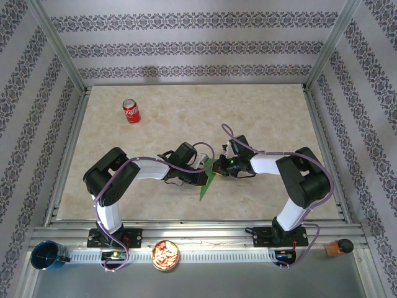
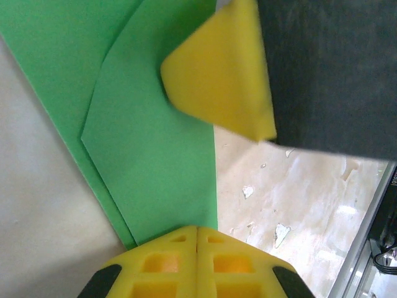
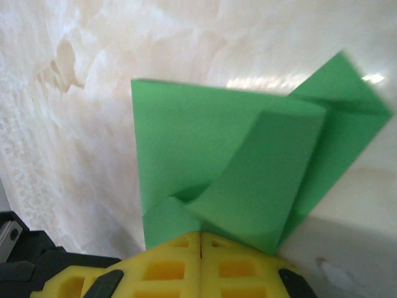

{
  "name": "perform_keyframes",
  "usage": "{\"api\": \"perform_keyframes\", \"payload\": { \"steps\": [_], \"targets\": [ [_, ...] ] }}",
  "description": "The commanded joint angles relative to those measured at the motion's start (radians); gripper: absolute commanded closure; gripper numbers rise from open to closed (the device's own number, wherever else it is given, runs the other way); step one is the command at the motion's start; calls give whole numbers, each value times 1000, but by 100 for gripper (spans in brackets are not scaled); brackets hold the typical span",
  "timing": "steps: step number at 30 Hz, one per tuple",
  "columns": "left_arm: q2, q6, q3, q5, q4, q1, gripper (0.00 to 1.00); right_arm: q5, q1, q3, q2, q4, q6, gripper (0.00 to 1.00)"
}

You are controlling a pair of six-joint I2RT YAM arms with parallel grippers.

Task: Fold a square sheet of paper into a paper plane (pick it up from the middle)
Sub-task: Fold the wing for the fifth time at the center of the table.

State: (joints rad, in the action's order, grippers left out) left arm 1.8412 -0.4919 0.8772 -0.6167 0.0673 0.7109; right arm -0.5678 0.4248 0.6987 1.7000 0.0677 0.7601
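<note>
The square sheet of paper (image 1: pixel 206 184) is bright green, partly folded into a narrow pointed shape, and sits at mid-table between both grippers. In the left wrist view my left gripper (image 2: pixel 197 228) is shut on the near end of the paper (image 2: pixel 155 155), which shows a diagonal fold edge. A yellow fingertip (image 2: pixel 218 74) of the other gripper touches the paper's far part. In the right wrist view my right gripper (image 3: pixel 200 234) is shut on the paper (image 3: pixel 186 130), and a flap curls up from the jaws. From above, the left gripper (image 1: pixel 200 176) and right gripper (image 1: pixel 218 167) nearly meet.
A red soda can (image 1: pixel 131 110) stands upright at the far left of the table. Along the near rail are a blue cup (image 1: pixel 49 255), a small bowl of snacks (image 1: pixel 165 254) and a brown object (image 1: pixel 339 247). Metal frame posts and patterned walls bound the table.
</note>
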Motion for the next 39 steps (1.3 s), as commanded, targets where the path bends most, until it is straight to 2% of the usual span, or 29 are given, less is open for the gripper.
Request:
{"api": "perform_keyframes", "payload": {
  "steps": [1,10,18,25,31,39],
  "targets": [
    [65,46,-51,96,-220,-18,100,91,-48,26,21,15,4,93],
    [66,44,-51,98,-222,-19,100,172,-105,57,44,17,7,93],
    [54,63,-62,95,-233,-19,100,164,-168,96,51,6,-6,92],
    [43,102,-50,94,-268,-19,100,125,-186,62,-63,-6,-13,91],
    [36,123,-26,107,-297,-19,100,55,-121,-10,-164,39,2,91],
    [18,124,-12,112,-311,-19,100,8,8,-13,-87,53,20,91]
  ]
}}
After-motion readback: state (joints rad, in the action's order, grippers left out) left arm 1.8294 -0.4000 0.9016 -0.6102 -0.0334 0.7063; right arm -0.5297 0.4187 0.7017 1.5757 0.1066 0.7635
